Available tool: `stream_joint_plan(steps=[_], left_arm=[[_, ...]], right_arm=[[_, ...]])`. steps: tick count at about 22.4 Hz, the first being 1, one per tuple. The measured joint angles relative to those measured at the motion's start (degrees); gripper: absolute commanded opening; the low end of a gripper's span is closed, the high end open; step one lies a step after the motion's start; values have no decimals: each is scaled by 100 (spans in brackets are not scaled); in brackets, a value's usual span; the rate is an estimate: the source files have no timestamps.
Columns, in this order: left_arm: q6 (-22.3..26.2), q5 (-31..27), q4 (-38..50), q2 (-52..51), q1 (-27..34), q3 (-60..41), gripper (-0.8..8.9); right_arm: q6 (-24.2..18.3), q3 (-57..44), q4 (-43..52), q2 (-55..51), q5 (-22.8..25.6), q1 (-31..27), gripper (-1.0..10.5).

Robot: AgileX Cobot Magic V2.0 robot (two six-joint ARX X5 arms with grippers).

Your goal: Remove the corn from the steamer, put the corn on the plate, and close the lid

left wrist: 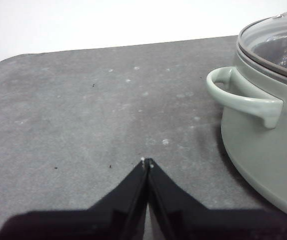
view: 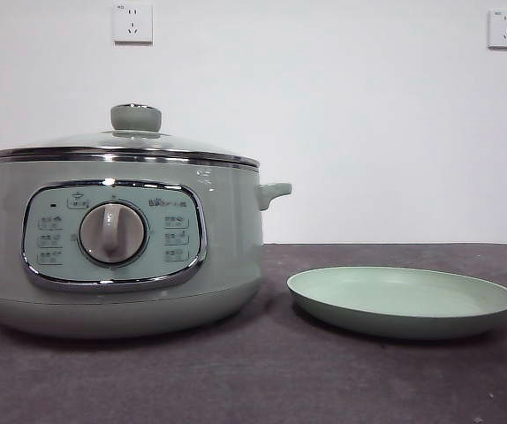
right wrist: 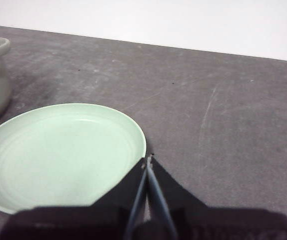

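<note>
Dark grey, lightly speckled tabletop [view: 262, 371], plain white wall behind with two white wall sockets [view: 132, 22]. The round sage-green steamer pot [view: 121, 247] sits with its chrome-rimmed glass lid [view: 125, 141] on; the corn isn't visible. Just beside it, the shallow pale green plate [view: 404, 302] lies bare. Left gripper [left wrist: 147, 162] hovers near the pot's handle, jaws pressed together, holding nothing; right gripper [right wrist: 147, 160] likewise, at the plate's edge.

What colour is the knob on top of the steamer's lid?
Pale sage green, matching the steamer. The knob on the lid shows best in the front view.
</note>
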Motion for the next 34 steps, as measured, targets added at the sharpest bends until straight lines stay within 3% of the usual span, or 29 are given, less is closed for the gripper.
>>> stream_joint_plan(steps=[4,7,10,15,18,27,34], left_arm=[[24,7,0,0,0,0,-3],[-42,205,4,0,0,0,-3],[-509,831,11,0,0,0,-3],[-1720,2135,70,0,0,0,-3],[-2153,2251,72,0,0,0,-5],[-2551,2253,-133,4,0,280,-7],[-2583,2253,-442,452,0,1154,-7]], right_arm=[[42,0,2,0,-2,0,4],[463,0,4,0,-17,0,4],[1397,-9,39,0,-17,0,4],[3265,-24,133,0,-15,0,3],[3751,-26,133,0,-17,0,0],[4035,361,-273,251,-22,0,-11],[3783,1316,-330,1163,-387,0,-11]])
